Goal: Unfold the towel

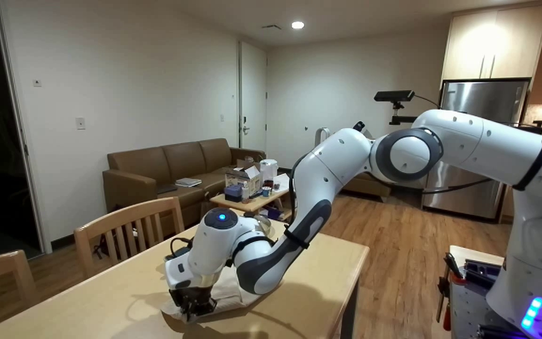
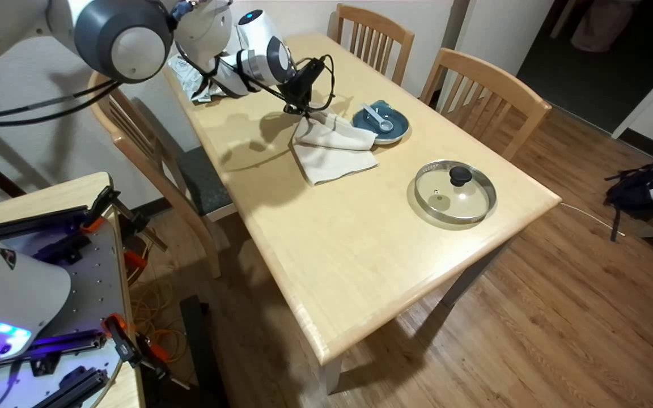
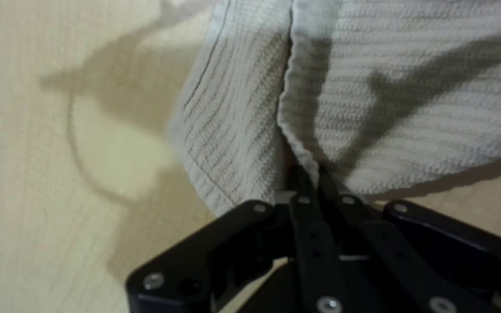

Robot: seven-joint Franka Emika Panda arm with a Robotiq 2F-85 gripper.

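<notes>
The towel [image 2: 335,144] lay just beside the blue dish [image 2: 398,120]. The gripper [image 3: 315,178] was nearly closed, pinching the towel. Travel toward the dish risked displacing it; a shallow pinch risked slippage.

A spoon [image 2: 376,117] rests in a blue dish [image 2: 399,120], a glass lid [image 2: 454,192] nearby.

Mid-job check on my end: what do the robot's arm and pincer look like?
The arm is white with rounded segments and dark grey joint trim. Black straps wrap it, black cables run along it, and a round blue light shows near the wrist. The pincer is black and angular, with jointed linkages and silvery screw heads.
</notes>
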